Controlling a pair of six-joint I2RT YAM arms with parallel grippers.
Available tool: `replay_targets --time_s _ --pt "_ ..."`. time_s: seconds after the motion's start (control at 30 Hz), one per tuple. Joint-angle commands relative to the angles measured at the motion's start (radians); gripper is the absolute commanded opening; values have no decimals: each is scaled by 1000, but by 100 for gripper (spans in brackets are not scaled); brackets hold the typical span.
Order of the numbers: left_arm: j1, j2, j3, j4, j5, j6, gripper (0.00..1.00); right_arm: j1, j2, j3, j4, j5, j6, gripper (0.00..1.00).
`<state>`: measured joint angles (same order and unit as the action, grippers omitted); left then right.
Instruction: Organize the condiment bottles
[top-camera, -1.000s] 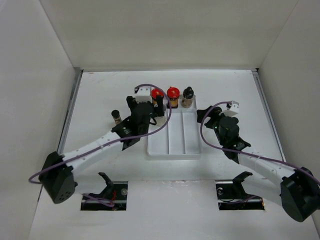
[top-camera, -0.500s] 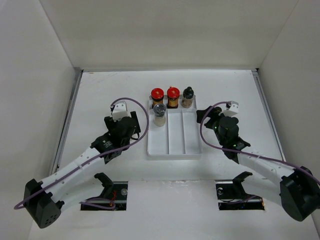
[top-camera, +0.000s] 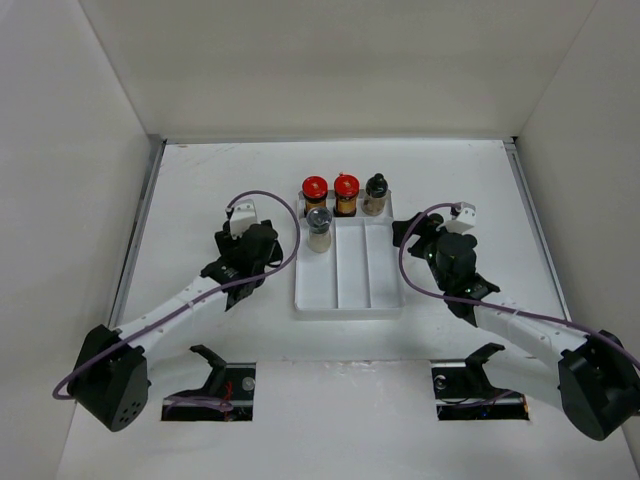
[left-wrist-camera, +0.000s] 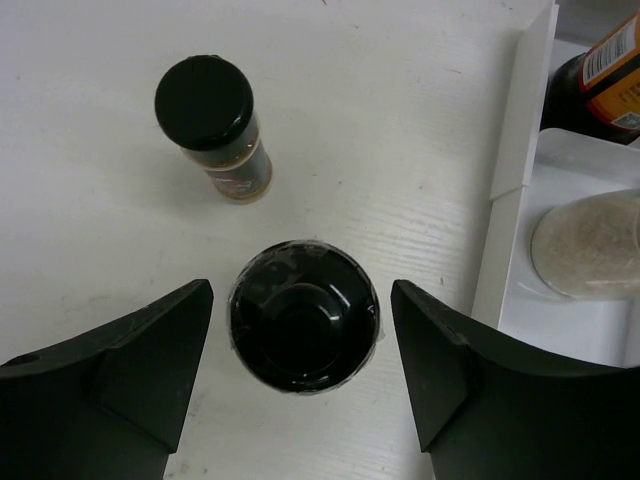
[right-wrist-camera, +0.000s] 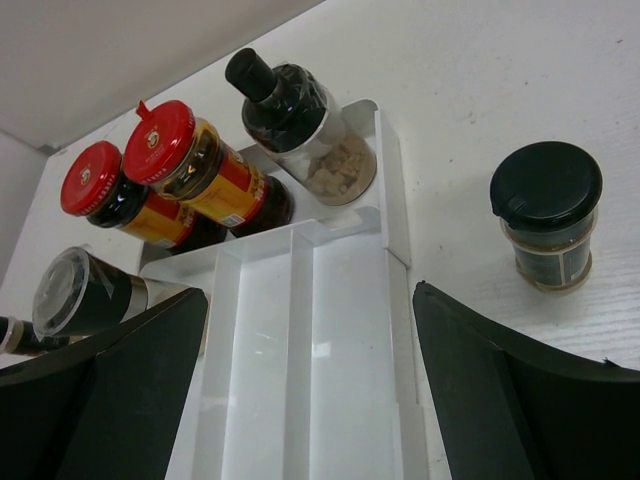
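Observation:
Two red-capped amber jars (top-camera: 315, 190) (top-camera: 346, 189) and a black-topped clear jar (top-camera: 376, 193) stand at the far end of the white divided tray (top-camera: 348, 285). A silver-topped shaker (top-camera: 319, 228) stands in its left compartment. My left gripper (top-camera: 260, 240) is open left of the tray. In the left wrist view its jaws stand either side of an upright black-capped jar (left-wrist-camera: 303, 315) without touching it, and a second black-capped jar (left-wrist-camera: 210, 115) stands beyond. My right gripper (top-camera: 410, 232) is open and empty over the tray's right side. A black-capped jar (right-wrist-camera: 545, 205) stands on the table right of the tray.
The tray's right wall (right-wrist-camera: 395, 215) lies between my right gripper and the jar on the table. The tray's left wall (left-wrist-camera: 510, 170) is just right of my left gripper. White walls enclose the table on three sides.
My left gripper has left the silver shaker standing in the tray's left compartment, swung back left, and now hangs over a black-capped jar. The right arm has not moved.

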<state>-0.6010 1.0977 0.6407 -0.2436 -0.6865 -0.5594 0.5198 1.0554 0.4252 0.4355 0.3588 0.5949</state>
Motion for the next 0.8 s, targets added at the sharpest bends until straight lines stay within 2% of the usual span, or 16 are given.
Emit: replay_targets --time_s 0.0,0.13,0.27,0.37,0.6,0.77 --pt "11 30 -7 113 36 18 71 12 3 14 62 -9 -7 91" --pt "22 45 -10 133 47 21 70 12 11 18 59 -9 -7 91" --pt "19 33 -13 124 47 23 51 12 12 15 62 -9 -7 91" --pt "10 -18 -12 95 32 26 44 12 8 17 59 -9 -9 91" --pt "-55 -131 114 6 -2 72 41 12 5 14 60 -11 -6 91" --pt "-179 -78 197 12 2 53 41 12 0 9 62 -9 -1 91"
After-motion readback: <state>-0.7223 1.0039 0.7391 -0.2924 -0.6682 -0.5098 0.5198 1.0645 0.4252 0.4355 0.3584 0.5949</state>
